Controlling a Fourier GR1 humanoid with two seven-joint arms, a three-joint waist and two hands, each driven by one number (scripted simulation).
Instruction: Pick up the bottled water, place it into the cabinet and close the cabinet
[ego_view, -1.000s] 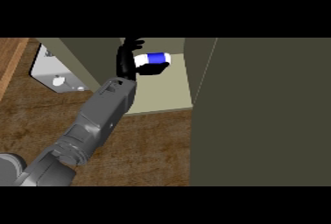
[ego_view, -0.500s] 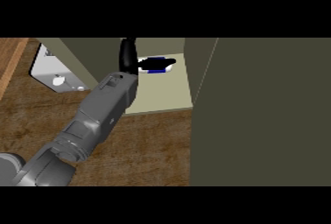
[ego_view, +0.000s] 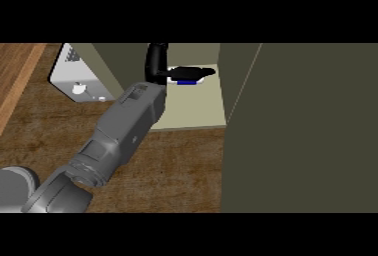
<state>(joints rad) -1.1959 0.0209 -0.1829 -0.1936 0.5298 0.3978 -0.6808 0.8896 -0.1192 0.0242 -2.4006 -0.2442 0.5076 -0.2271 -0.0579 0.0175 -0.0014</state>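
Note:
My left hand (ego_view: 157, 61) reaches into the open cabinet (ego_view: 196, 107) from the lower left, at the end of its grey forearm. Its fingers (ego_view: 193, 72) stretch across in front of the bottled water (ego_view: 186, 80). Only a bit of the bottle's blue label and white body shows behind them. The bottle sits low at the back of the pale cabinet floor; whether it rests on that floor is hidden. My right hand shows nowhere.
The cabinet's dark olive door (ego_view: 310, 125) stands open and fills the right side. A white appliance (ego_view: 74, 75) stands at the upper left on the brown wooden counter (ego_view: 170, 170). A lighter wooden strip (ego_view: 15, 80) runs along the left edge.
The left hand has gone deeper into the cabinet and turned in front of the bottle. The bottle has sunk lower and is now mostly covered by the fingers.

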